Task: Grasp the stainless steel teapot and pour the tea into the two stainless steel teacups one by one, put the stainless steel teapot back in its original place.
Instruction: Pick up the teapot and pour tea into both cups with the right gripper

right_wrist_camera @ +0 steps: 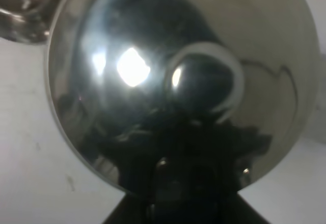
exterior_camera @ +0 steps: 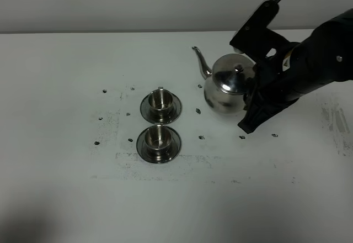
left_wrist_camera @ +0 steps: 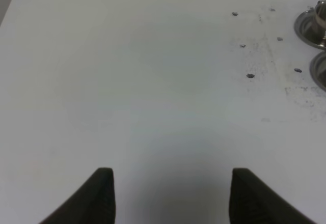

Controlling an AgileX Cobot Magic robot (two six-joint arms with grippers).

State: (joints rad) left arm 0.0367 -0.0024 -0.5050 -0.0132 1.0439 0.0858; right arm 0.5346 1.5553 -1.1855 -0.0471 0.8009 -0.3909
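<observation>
The stainless steel teapot (exterior_camera: 225, 87) is right of centre, its thin spout aimed at the far left. It fills the right wrist view as a shiny dome (right_wrist_camera: 153, 71). My right gripper (exterior_camera: 255, 87) is shut on the loop handle at the pot's right side, and it shows dark below the handle (right_wrist_camera: 196, 132). Whether the pot rests or hangs I cannot tell. The two stainless steel teacups stand on saucers left of the pot, one farther (exterior_camera: 160, 102) and one nearer (exterior_camera: 158, 139). The original place is hidden. My left gripper (left_wrist_camera: 170, 196) is open over bare table.
The white table (exterior_camera: 66, 188) carries small dark marks and scuffs around the cups. The saucers' edges (left_wrist_camera: 309, 28) peek in at the side of the left wrist view. A shiny steel piece (right_wrist_camera: 20, 10) shows beside the pot in the right wrist view.
</observation>
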